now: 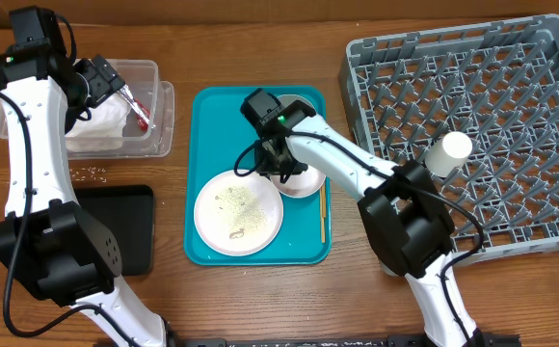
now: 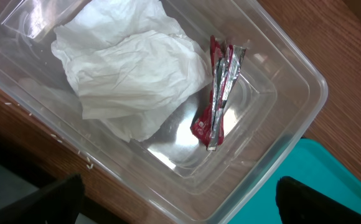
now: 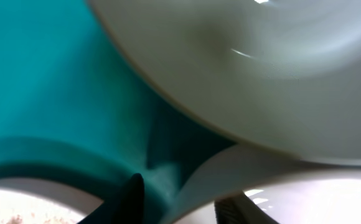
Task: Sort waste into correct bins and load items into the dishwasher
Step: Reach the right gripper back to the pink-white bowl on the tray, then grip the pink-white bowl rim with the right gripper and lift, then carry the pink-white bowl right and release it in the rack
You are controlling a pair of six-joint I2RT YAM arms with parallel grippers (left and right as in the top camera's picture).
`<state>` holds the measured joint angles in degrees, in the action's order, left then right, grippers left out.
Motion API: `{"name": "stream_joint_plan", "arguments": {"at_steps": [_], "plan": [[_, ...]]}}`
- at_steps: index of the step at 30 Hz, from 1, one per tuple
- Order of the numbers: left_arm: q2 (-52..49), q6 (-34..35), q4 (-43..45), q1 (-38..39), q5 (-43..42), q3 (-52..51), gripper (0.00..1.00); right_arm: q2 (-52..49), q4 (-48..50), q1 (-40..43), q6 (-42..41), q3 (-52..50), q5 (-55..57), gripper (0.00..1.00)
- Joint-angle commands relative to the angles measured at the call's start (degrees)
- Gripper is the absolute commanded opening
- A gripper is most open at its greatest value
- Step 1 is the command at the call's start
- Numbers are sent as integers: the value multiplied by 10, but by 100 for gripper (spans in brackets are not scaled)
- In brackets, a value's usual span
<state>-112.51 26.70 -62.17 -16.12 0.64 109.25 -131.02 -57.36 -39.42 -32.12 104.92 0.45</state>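
Presently the left gripper (image 2: 179, 183) hangs wide open and empty over the clear tub (image 2: 292, 74) at the far left, where the crumpled napkin (image 2: 131, 68) and the red wrapper (image 2: 215, 106) lie. The right gripper (image 1: 281, 166) is down on the teal tray (image 1: 217, 116), its fingers (image 3: 134, 196) straddling the rim of the pale bowl (image 1: 304, 185). They are still closing on it. The plate (image 1: 238, 212), sprinkled with crumbs, sits just left of the bowl and nearer.
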Motion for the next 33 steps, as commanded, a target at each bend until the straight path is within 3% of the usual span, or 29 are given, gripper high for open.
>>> {"name": "stream_joint_plan", "arguments": {"at_steps": [1, 7, 12, 22, 29, 33], "plan": [[22, 5, 0, 0, -1, 13, 100, 4, 2, -7, -24, 14, 21, 31], [22, 5, 0, 0, -1, 13, 100, 5, -28, -8, -32, 39, 18, 20], [22, 5, 0, 0, -1, 13, 100, 5, -81, -8, -35, 95, 14, 4], [22, 5, 0, 0, -1, 13, 100, 5, -231, 19, 17, 274, 22, 4], [22, 5, 0, 0, -1, 13, 100, 5, -339, 158, 76, 424, -2, 4], [22, 5, 0, 0, -1, 13, 100, 5, -318, 269, 189, 436, -175, 4]]}}
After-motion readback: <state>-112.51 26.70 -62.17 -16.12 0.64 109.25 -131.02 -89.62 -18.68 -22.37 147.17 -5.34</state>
